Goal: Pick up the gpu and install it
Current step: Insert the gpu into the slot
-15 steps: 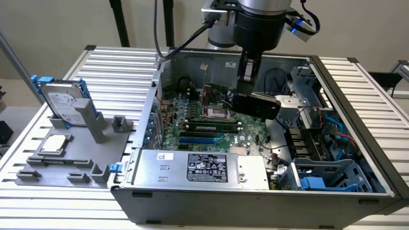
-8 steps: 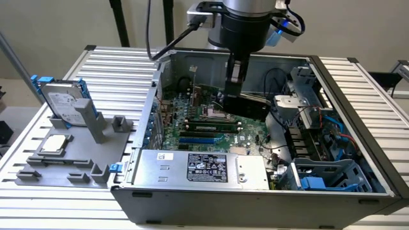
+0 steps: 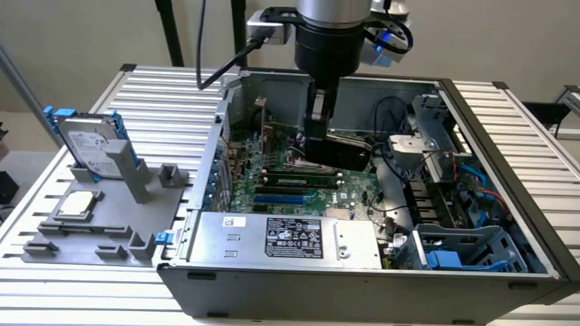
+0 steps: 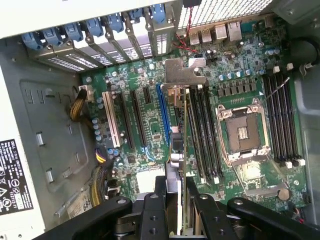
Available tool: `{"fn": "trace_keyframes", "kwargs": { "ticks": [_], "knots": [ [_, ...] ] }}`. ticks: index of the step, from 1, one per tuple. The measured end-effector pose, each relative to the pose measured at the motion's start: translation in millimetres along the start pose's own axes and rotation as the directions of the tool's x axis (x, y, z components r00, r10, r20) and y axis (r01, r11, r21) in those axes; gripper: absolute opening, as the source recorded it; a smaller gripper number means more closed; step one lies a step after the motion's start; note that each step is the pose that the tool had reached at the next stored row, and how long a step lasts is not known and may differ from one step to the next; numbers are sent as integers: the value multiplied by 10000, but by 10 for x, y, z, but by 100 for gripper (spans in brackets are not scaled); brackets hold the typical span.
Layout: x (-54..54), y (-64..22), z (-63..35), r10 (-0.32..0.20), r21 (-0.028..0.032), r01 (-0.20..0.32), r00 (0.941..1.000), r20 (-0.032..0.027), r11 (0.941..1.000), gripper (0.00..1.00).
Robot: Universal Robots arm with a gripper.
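Right now my gripper (image 4: 182, 212) is pinching the gpu (image 4: 184, 130) by its upper edge, one finger on each face. The card hangs edge-down inside the open case (image 3: 363, 285), above the motherboard (image 4: 145, 95). Its silver bracket (image 4: 181, 72) points toward the case's rear wall, where the blue slot latches (image 4: 107, 22) sit.

The card runs parallel to the expansion slots. It looks to be near the blue slot (image 4: 164, 117), with the memory slots (image 4: 205, 130) just beside it on the other side. I cannot tell which slot lies directly beneath.

To do this well, I judge I should keep the card upright and not tilted, and match its lower edge to the slot along the whole length. The bracket should drop into its rear opening, and I should press straight down with even force. Drifting sideways could knock the memory slots.

As for writing, the power supply label (image 3: 292, 239) at the near side carries fine print and marks I cannot read. At the exterior view's left, the hard drive (image 3: 91, 142) has a white sticker, also illegible. I can make out no brand name.
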State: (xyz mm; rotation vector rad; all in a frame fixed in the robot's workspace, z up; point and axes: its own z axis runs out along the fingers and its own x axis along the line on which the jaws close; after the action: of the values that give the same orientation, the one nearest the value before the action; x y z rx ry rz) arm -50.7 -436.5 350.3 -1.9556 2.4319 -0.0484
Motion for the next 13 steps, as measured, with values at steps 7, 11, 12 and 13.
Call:
{"fn": "trace_keyframes", "kwargs": {
  "ticks": [7,11,12,13],
  "knots": [
    [11,44,49,-555,13,555,9985,23,9985,26],
    [26,115,88,-639,39,639,9980,27,9979,26],
    [28,126,97,-671,41,671,9977,28,9977,26],
    [30,135,106,-705,42,704,9975,29,9975,26]
  ]
}}
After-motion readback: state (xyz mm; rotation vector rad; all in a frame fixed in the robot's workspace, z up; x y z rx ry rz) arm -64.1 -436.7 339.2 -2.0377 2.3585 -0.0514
